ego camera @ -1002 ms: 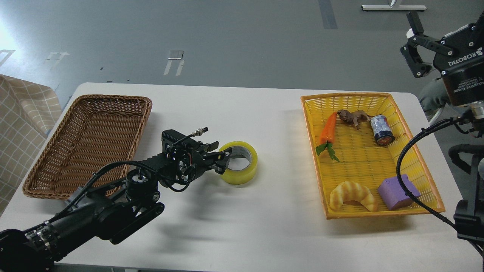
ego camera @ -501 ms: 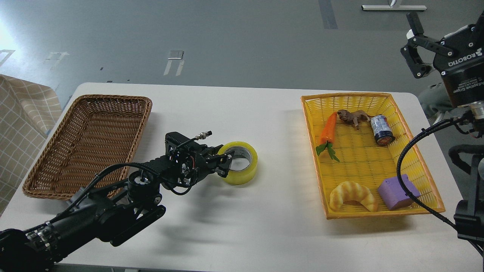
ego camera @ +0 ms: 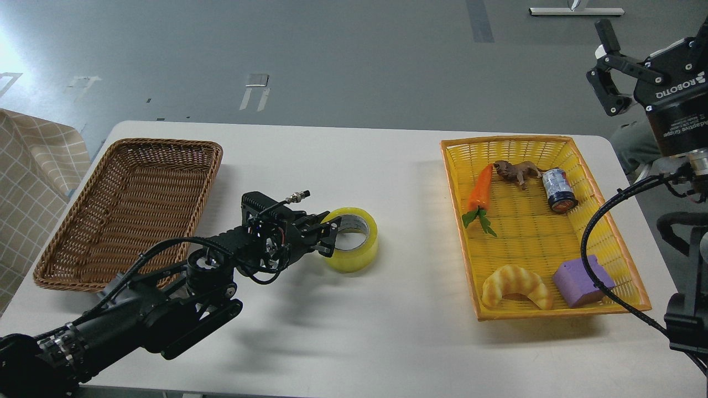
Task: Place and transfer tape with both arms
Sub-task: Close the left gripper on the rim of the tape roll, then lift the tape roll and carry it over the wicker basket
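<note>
The tape [ego camera: 354, 246], a yellow translucent roll with a grey-white core, lies flat on the white table [ego camera: 354, 342] near its middle. My left gripper [ego camera: 330, 237] reaches it from the left. One finger is inside the core and the other is outside, closed on the roll's left wall. The roll rests on the table. My right gripper [ego camera: 602, 66] is raised at the top right, off the table's far right corner. Its fingers are spread apart and it holds nothing.
A brown wicker basket [ego camera: 66, 260] stands at the left. A yellow basket [ego camera: 459, 182] at the right holds a carrot [ego camera: 481, 188], a toy animal [ego camera: 517, 171], a can [ego camera: 557, 190], a croissant [ego camera: 515, 284] and a purple block [ego camera: 581, 282]. A black cable [ego camera: 597, 221] hangs over its right rim.
My left gripper barely moved at the tape's left wall and its fingers narrowed. The roll shifted slightly right. The right gripper barely moved.
</note>
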{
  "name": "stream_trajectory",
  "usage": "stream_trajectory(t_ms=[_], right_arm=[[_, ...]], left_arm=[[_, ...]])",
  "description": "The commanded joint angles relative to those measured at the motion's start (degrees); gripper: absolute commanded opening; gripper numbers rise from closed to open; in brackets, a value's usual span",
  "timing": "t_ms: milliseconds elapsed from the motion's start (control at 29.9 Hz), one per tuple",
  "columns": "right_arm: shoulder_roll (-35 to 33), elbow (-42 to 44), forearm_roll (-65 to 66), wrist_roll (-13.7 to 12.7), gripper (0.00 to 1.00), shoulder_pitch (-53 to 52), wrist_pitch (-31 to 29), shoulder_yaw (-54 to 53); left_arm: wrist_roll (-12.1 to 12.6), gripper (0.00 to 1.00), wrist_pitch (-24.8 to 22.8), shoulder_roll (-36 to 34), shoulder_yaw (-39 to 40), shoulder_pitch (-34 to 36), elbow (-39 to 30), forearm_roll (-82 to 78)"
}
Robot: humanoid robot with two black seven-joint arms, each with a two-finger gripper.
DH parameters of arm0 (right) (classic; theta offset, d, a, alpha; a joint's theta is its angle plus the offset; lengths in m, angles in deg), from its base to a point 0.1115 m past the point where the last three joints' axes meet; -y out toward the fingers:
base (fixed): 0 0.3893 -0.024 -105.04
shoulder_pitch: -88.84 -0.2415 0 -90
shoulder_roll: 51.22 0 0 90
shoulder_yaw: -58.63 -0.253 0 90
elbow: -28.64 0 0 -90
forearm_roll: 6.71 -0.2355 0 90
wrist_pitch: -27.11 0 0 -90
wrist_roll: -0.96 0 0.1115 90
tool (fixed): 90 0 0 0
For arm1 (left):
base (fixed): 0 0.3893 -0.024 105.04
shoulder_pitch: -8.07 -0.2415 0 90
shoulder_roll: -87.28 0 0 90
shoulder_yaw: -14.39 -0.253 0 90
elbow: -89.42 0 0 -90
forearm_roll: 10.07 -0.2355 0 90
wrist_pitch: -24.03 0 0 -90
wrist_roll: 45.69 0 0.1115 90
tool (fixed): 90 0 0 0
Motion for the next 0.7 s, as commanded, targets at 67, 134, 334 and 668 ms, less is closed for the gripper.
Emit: stream_trajectory(t_ms=[67,134,334,668], right_arm=[[0.0,0.02,0.0,0.0,1.0,0.19,0.0,-0.01],[0.09,0.02,0.0,0.0,1.0,0.19,0.0,0.08],[0.18,0.1,0.0,0.0,1.0,0.1,0.0,0.17],[0.18,0.1,0.0,-0.26,1.0,-0.07,0.0,0.26]], left_arm=[[-0.01,0.21,-0.01,0.09,0.0,0.19,-0.12,0.0],[-0.01,0.21,0.07,0.09,0.09,0.8,-0.3,0.0],[-0.01,0.19,0.07,0.18,0.0,3.35,-0.82,0.0],[-3.16,0.19,0.07,-3.41,0.0,11.34,-1.26,0.0]])
